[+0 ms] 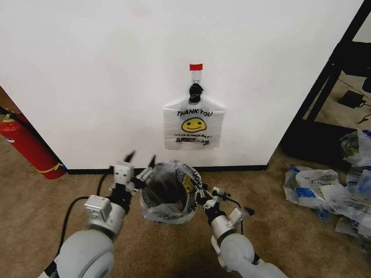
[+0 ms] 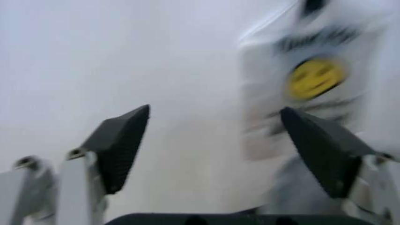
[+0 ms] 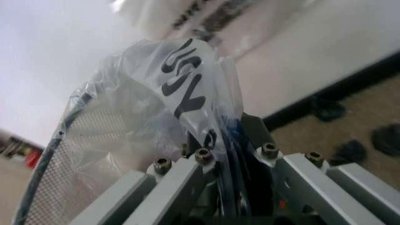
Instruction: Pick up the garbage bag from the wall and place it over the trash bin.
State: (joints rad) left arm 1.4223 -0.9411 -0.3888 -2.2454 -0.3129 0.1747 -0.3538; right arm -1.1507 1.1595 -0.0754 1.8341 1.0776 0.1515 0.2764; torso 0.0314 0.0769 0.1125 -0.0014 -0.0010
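Note:
A white garbage bag (image 1: 193,124) printed "THANK YOU" with a yellow smiley hangs on the wall (image 1: 87,69) from a black hook (image 1: 196,90) under a red tape strip (image 1: 196,67). It shows blurred in the left wrist view (image 2: 312,77). Below it stands the trash bin (image 1: 166,195), with a second bag of the same kind (image 1: 188,174) stretched over its rim. My left gripper (image 1: 140,157) is open at the bin's left edge, its fingers (image 2: 122,145) pointing at the wall. My right gripper (image 1: 204,194) is shut on the bin's bag (image 3: 187,89) at the right rim, beside the mesh wall (image 3: 62,168).
A red fire extinguisher (image 1: 26,147) leans by the wall at the left. A heap of similar plastic bags (image 1: 330,191) lies on the carpet at the right, past a black frame (image 1: 324,87). A black baseboard (image 1: 243,168) runs behind the bin.

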